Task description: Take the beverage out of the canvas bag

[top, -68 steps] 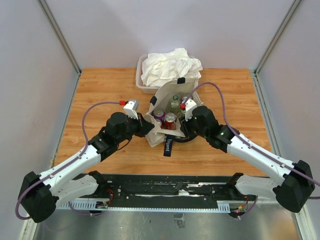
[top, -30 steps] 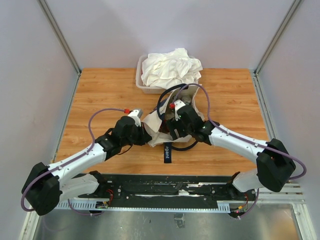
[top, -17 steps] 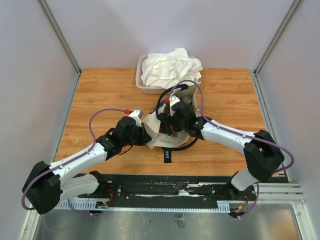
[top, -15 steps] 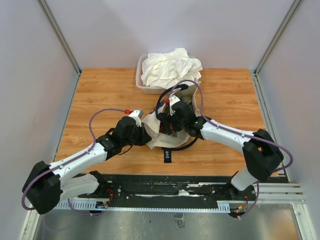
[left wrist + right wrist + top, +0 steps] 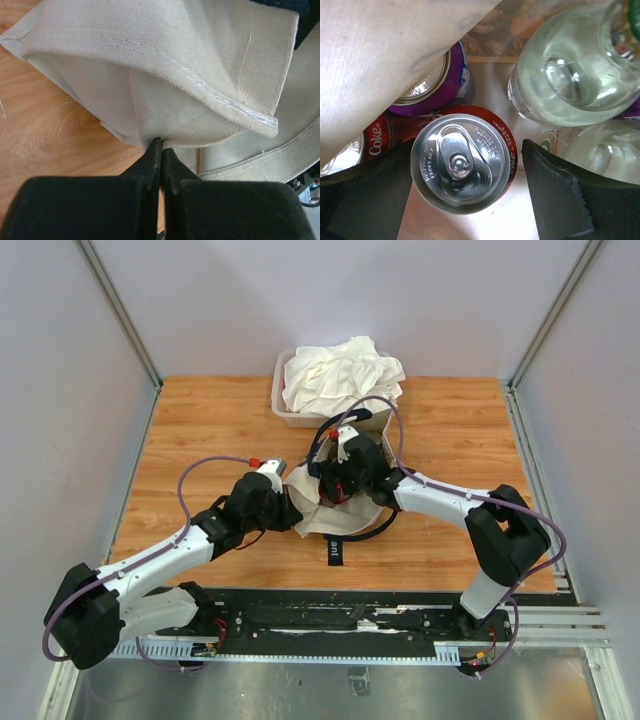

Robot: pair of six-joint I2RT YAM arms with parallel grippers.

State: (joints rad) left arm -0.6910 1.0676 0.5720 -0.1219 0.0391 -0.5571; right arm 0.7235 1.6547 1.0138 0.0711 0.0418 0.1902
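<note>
The cream canvas bag stands mid-table, its weave filling the left wrist view. My left gripper is shut on a fold of the bag's edge. My right gripper reaches down into the bag's mouth. Seen from the right wrist, it is open astride a red cola can. One of its fingers is close against the can's left side. The other stands apart on the right.
Inside the bag sit a purple can, another red Coke can and two clear bottles. Behind the bag a clear tub holds a white cloth heap. A navy strap trails toward me.
My right arm has lowered the open gripper around the red can. The left gripper has kept its hold on the bag's edge.
</note>
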